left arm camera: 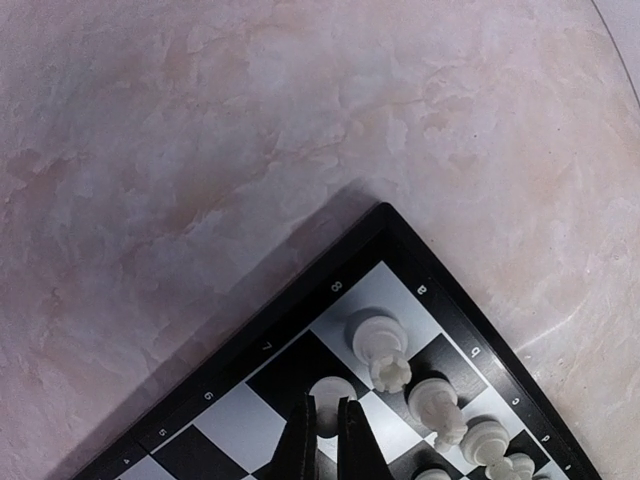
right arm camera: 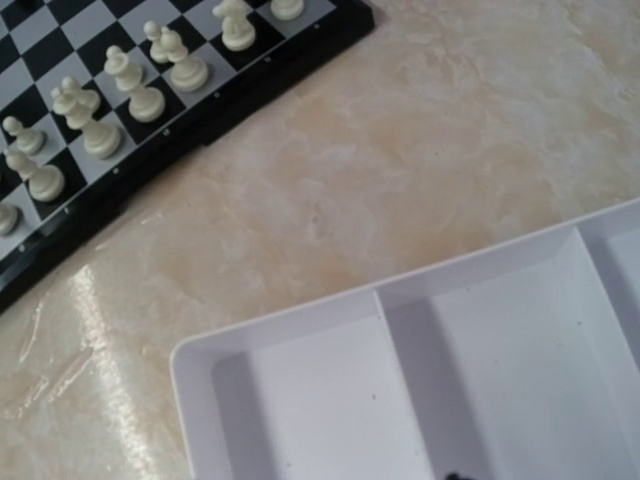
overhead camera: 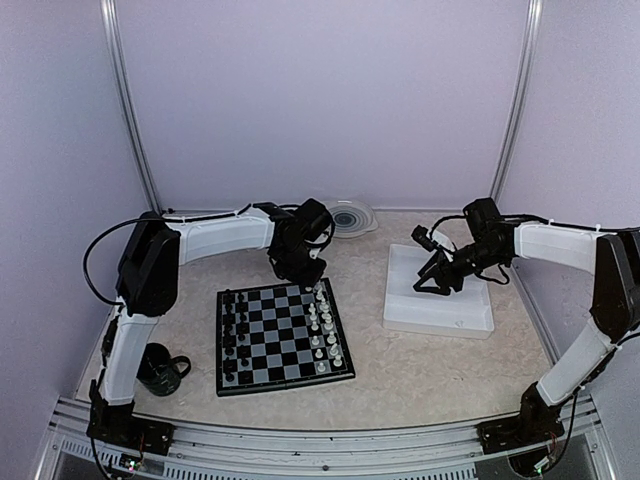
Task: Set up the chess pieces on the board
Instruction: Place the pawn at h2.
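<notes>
While left gripper [left arm camera: 327,405], jaws closed, pinches white piece [left arm camera: 325,386] at far-right corner of board [left arm camera: 395,240], black square lies beneath; right gripper [overhead camera: 433,282] farther, right of board, partly open.

A white tray [overhead camera: 440,318] sits on the right side of the desk [overhead camera: 420,385]. Thin walls split the tray into boxes. The desk is light brown with cloudy marks. A dark mug [overhead camera: 158,368] stands at the near left, with its handle pointing right. A round white thing [overhead camera: 350,217] with dark rings lies at the back, near the pale purple wall.
</notes>
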